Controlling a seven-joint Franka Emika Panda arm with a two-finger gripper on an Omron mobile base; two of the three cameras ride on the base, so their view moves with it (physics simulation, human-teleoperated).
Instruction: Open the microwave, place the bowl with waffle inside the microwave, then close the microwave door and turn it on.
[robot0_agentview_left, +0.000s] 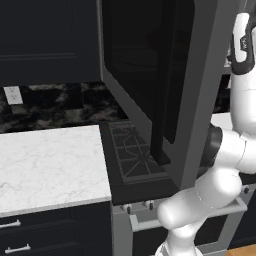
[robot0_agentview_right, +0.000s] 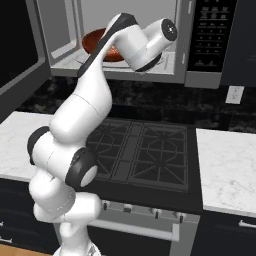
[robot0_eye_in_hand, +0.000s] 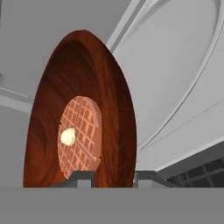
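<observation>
The gripper (robot0_eye_in_hand: 113, 176) grasps the rim of the reddish-brown bowl (robot0_eye_in_hand: 52, 109), waffle (robot0_eye_in_hand: 81, 135) inside, within the open microwave (robot0_agentview_right: 150, 70).

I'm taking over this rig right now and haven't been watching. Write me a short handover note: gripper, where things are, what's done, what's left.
Gripper: closed on the rim of the shallow glossy reddish-brown bowl, inside the cavity of the grey-framed microwave.
Small round orange-tan grid-patterned waffle: lying in the bowl, with a pale dab on top.
Dark glass microwave door: swung wide open over the black stove.
Done: door opened, bowl carried into the cavity.
Left: release the bowl, withdraw the arm, close the door, turn the microwave on.
</observation>
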